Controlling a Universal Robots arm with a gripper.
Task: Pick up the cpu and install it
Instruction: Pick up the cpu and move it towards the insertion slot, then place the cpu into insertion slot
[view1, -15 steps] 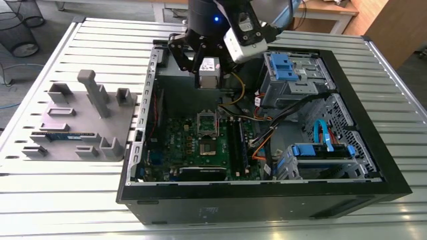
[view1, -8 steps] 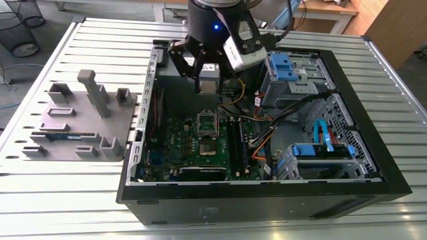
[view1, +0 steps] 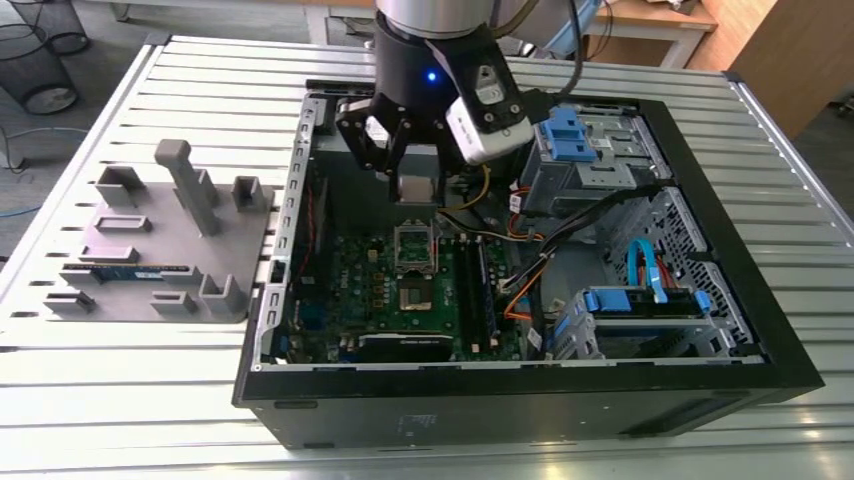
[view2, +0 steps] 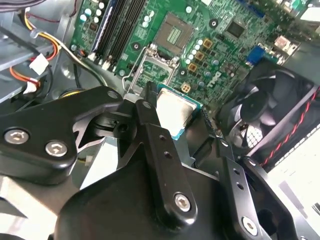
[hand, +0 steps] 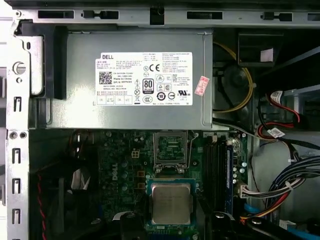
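Note:
The cpu (view1: 415, 188), a small square chip with a silver-grey top, hangs above the green motherboard inside the open computer case (view1: 747, 330). My gripper (view1: 415, 180) is shut on it by two opposite edges. In both wrist views the cpu (hand: 171, 203) (view2: 176, 111) sits between the black fingers (view2: 150, 125). The uncovered socket (hand: 170, 148) (view1: 414, 245) (view2: 173, 34) lies on the board a short way ahead of the chip, with its metal frame lifted.
A grey power supply (hand: 135, 80) fills the case end beyond the socket. Black memory slots (hand: 215, 165), coloured cables (hand: 270, 190) and a fan (view2: 270, 110) flank the socket. Blue drive cages (view1: 574, 140) stand at the exterior view's right. A grey fixture plate (view1: 200, 270) holding a memory stick (view1: 127, 270) lies outside the case.

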